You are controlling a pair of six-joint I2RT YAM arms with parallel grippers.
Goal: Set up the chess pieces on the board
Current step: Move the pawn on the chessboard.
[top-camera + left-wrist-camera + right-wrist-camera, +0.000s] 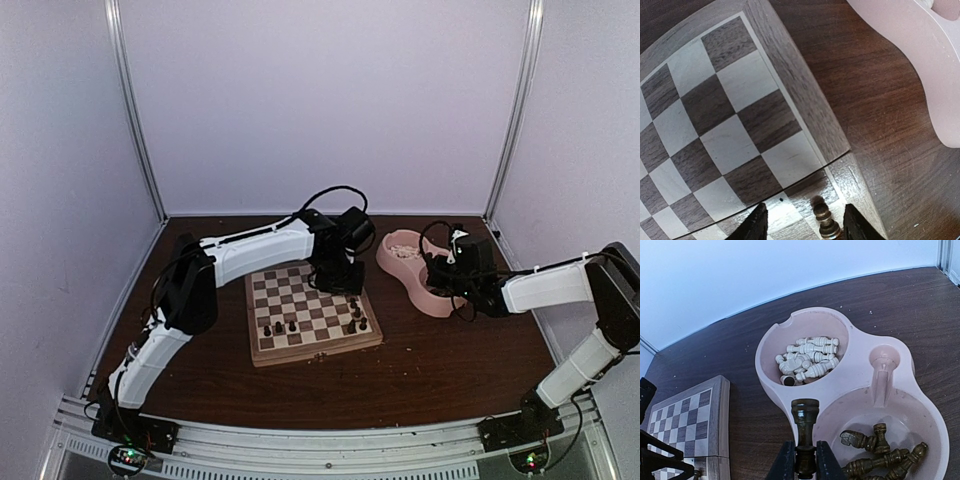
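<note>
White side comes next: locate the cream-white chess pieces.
Right wrist view: the cream-white turned pieces lie heaped in the far compartment of the pink double bowl, right of the checkered wooden board.

Few dark chess pieces (280, 327) stand upright on the checked board (300, 297).

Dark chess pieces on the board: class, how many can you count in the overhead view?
7 dark pieces: three in a row near the board's front-left corner, four along its right side. More may be hidden under the left gripper.
</note>
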